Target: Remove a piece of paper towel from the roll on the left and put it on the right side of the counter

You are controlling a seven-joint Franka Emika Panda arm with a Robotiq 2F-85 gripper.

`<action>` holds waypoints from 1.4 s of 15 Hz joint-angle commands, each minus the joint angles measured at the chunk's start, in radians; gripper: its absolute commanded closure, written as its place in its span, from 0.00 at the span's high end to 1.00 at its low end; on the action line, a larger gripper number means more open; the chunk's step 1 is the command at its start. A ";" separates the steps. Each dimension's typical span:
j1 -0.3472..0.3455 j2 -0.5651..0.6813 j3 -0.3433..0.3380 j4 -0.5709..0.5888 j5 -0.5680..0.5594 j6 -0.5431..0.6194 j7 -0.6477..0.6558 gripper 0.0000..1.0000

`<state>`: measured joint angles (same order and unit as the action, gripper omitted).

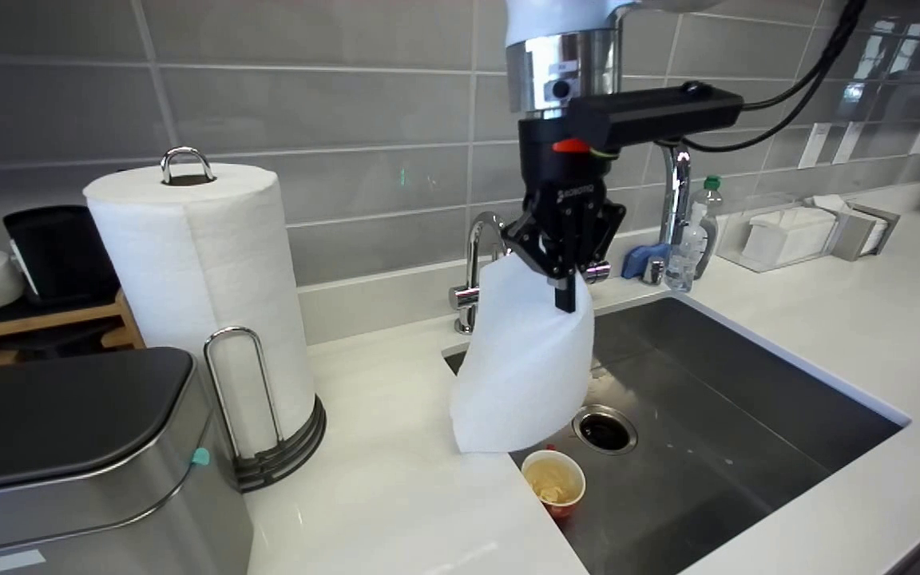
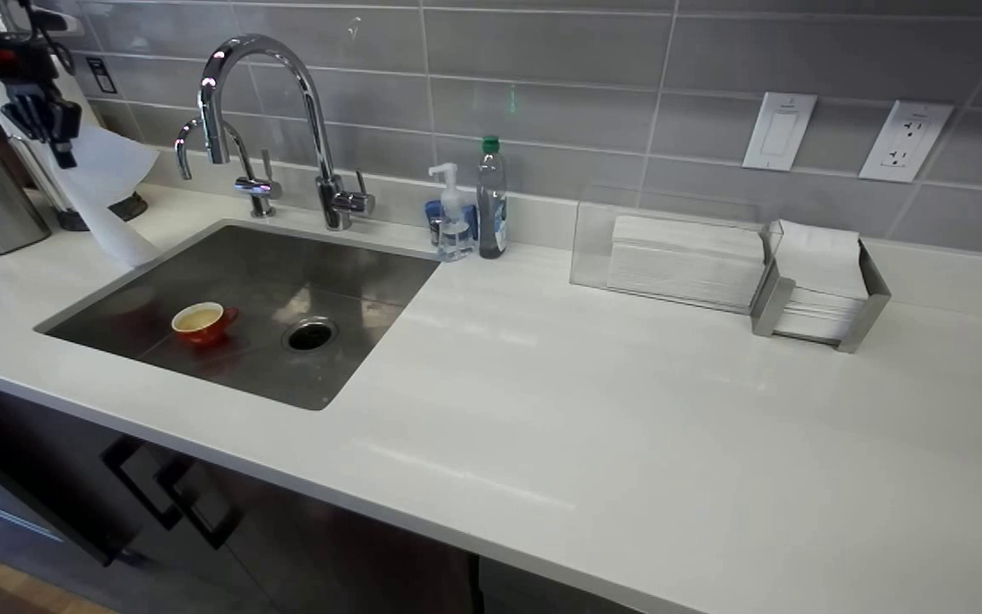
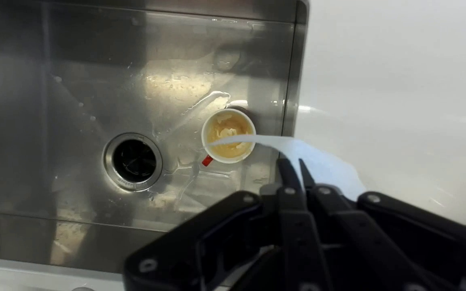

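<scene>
My gripper is shut on the piece of paper towel, a thin white sheet that hangs down over the sink's near-roll edge. The sheet is apart from the roll, which stands upright on its metal holder. In an exterior view the gripper and sheet are at the far left, in front of the partly hidden roll. In the wrist view the sheet is pinched between the fingertips. The counter is white and glossy and extends to the right of the sink.
A steel sink holds a red cup with yellowish contents. Faucets, a soap pump and a green-capped bottle stand behind it. Napkin holders stand along the wall. A steel bin stands by the roll.
</scene>
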<state>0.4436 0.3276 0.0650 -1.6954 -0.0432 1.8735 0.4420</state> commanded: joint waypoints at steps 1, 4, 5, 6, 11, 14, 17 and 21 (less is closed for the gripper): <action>-0.064 -0.206 0.038 -0.239 -0.022 0.104 0.010 0.00; -0.120 -0.354 0.037 -0.384 -0.072 0.175 0.025 0.00; -0.143 -0.401 0.039 -0.435 -0.073 0.200 0.007 0.00; -0.174 -0.452 0.034 -0.488 -0.076 0.225 -0.007 0.00; -0.298 -0.659 0.002 -0.709 -0.038 0.323 -0.147 0.00; -0.375 -0.755 -0.031 -0.813 -0.052 0.383 -0.191 0.00; -0.463 -0.814 -0.070 -0.885 -0.079 0.400 -0.228 0.00; -0.566 -0.815 -0.120 -0.936 -0.112 0.472 -0.239 0.00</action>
<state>-0.0729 -0.4690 -0.0224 -2.5730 -0.1552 2.2760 0.2295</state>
